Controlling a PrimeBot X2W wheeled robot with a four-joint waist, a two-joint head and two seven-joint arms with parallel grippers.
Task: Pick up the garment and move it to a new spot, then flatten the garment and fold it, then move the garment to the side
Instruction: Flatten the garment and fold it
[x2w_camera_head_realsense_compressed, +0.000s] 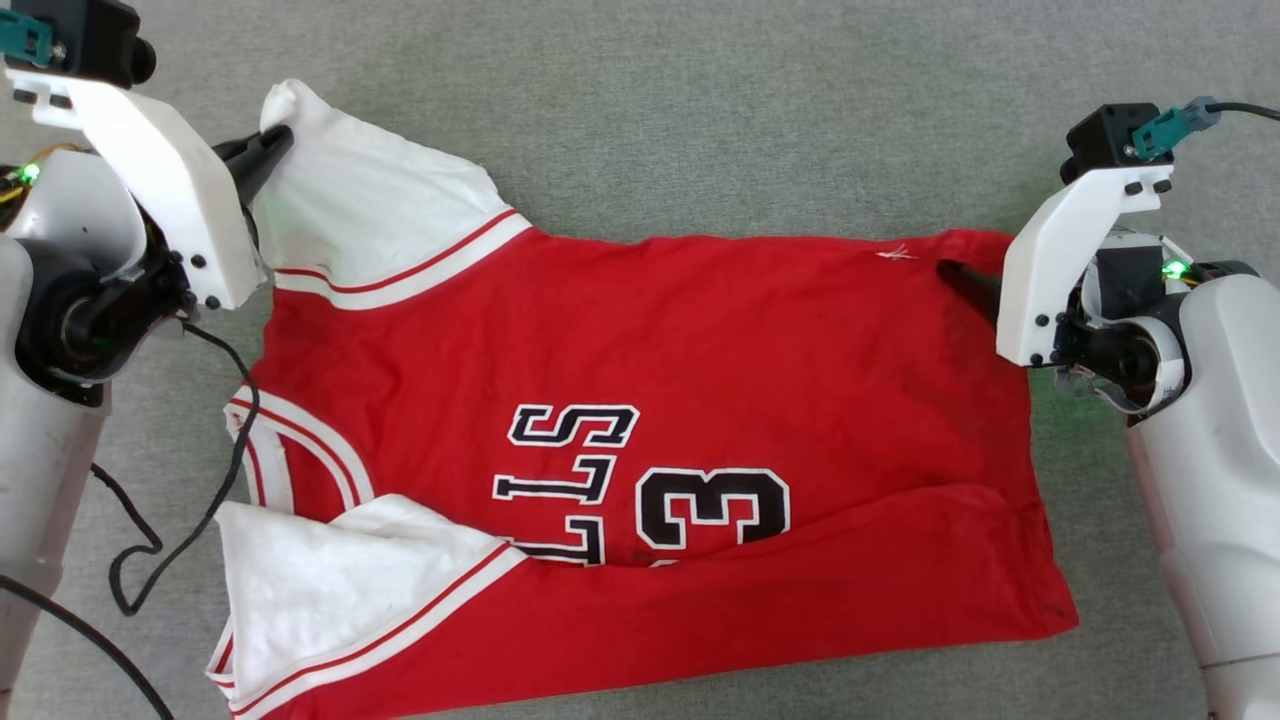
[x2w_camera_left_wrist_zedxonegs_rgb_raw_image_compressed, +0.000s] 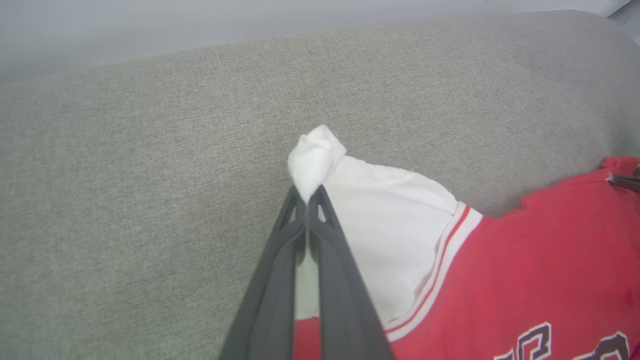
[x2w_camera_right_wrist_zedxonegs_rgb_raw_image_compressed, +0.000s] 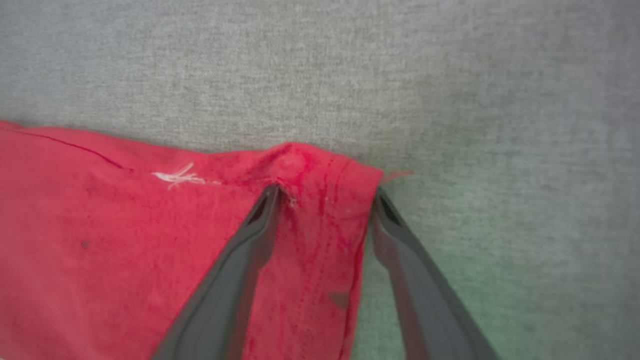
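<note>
Between left tool (x2w_camera_left_wrist_zedxonegs_rgb_raw_image_compressed: 306, 198) tips lies pinched garment (x2w_camera_head_realsense_compressed: 750, 330) sleeve.

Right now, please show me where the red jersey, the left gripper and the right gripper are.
red jersey (x2w_camera_head_realsense_compressed: 780, 340): head view, on the red body panel.
left gripper (x2w_camera_left_wrist_zedxonegs_rgb_raw_image_compressed: 306, 196): left wrist view, at its shut fingertips.
right gripper (x2w_camera_right_wrist_zedxonegs_rgb_raw_image_compressed: 326, 194): right wrist view, midway between its open fingertips.

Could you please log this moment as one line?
red jersey shirt with white sleeves: spread on grey fabric surface | left gripper: shut on sleeve tip | right gripper: open astride hem corner
</note>
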